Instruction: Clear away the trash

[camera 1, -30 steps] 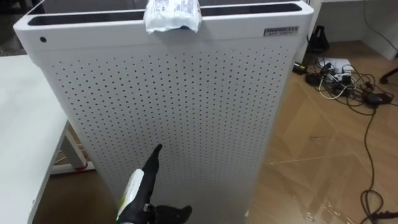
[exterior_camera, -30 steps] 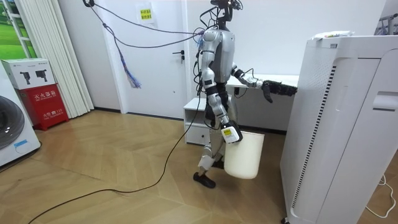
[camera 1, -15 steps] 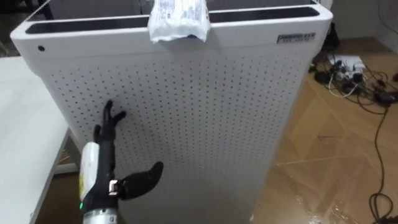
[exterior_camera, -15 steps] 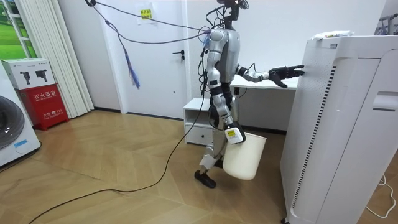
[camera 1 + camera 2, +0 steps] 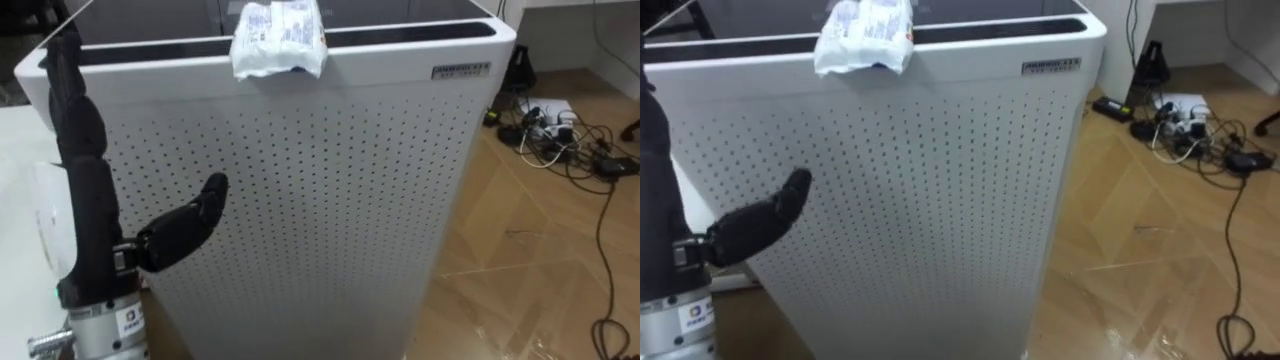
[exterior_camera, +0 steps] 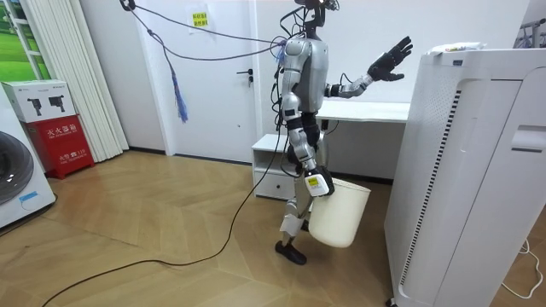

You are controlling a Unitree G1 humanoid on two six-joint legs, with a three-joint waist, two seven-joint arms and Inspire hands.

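The left robot hand [image 5: 92, 235] is up, spread wide and empty, before the tall white perforated cabinet [image 5: 300, 200], the right robot hand [image 6: 316, 182] hangs at a white bin [image 6: 339, 213]'s rim, grip unclear, and the crumpled wrapper [image 5: 278, 38] lies on the cabinet's top edge.

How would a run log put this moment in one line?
left hand: raised, open | crumpled wrapper: on air purifier's top edge, untouched | right hand: at white bin
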